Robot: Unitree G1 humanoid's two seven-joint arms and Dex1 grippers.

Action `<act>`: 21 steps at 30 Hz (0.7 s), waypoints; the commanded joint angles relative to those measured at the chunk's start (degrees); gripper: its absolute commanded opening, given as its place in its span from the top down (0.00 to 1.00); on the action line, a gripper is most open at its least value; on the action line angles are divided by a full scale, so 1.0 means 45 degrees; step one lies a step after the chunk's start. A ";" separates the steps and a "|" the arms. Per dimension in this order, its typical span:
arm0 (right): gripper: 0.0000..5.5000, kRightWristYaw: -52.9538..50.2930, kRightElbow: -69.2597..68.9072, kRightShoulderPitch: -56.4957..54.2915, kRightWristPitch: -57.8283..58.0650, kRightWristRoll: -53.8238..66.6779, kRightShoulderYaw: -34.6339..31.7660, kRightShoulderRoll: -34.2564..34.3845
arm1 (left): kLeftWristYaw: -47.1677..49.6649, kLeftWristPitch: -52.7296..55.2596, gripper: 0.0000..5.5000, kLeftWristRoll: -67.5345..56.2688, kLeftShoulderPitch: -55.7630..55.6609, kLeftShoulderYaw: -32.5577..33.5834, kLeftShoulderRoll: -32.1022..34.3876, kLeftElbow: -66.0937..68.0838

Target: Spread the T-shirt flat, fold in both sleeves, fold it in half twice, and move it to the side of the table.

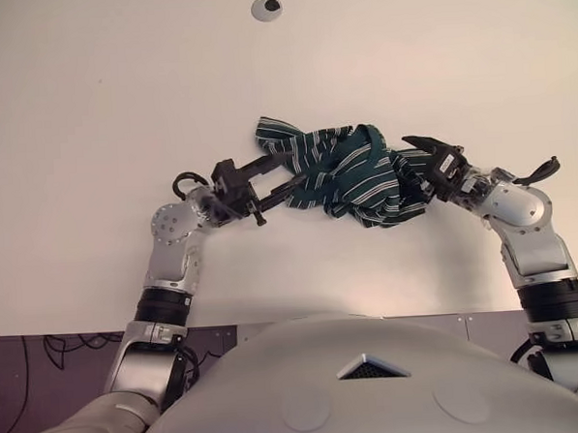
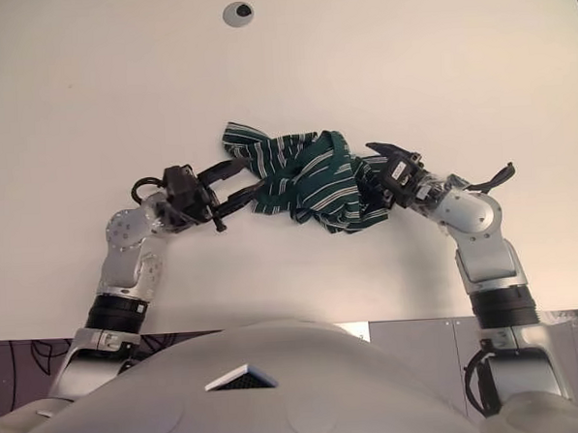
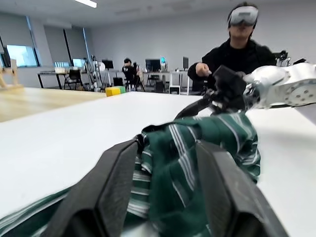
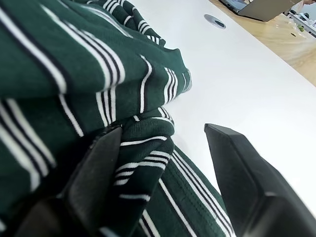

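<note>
A dark green T-shirt with white stripes point(image 1: 350, 174) lies crumpled in a heap at the middle of the white table point(image 1: 90, 111). My left gripper point(image 1: 294, 169) is at the heap's left end, open, its two fingers straddling a fold of cloth; in the left wrist view the T-shirt point(image 3: 173, 168) bulges between the black fingers point(image 3: 111, 190). My right gripper point(image 1: 420, 164) is at the heap's right end, also open, pushed against the fabric. In the right wrist view a striped hem point(image 4: 143, 148) lies between its fingers point(image 4: 237, 173), close to one of them.
A round cable hole point(image 1: 266, 8) sits in the table far behind the shirt. The table's front edge point(image 1: 82, 331) runs just before my arms. Bare tabletop extends to the left, right and back. A wooden table point(image 3: 29, 101) adjoins the far side.
</note>
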 commanded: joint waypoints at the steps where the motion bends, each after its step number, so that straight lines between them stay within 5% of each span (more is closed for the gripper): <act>1: 0.45 -0.0464 0.0545 -0.0214 -0.0189 -0.0213 -0.0202 0.0291 | 0.0672 0.0721 0.62 0.0842 0.0060 -0.0134 0.0068 0.0321; 9: 0.45 -0.0618 0.0604 -0.0165 -0.0408 -0.0199 -0.0314 0.0400 | -0.0335 0.0220 0.62 0.0754 0.1059 -0.0028 0.0821 -0.0609; 21: 0.45 -0.0745 0.0525 -0.0273 -0.0531 -0.0197 -0.0335 0.0436 | 0.0538 0.4225 0.62 0.0582 0.1079 -0.0326 0.0812 -0.1548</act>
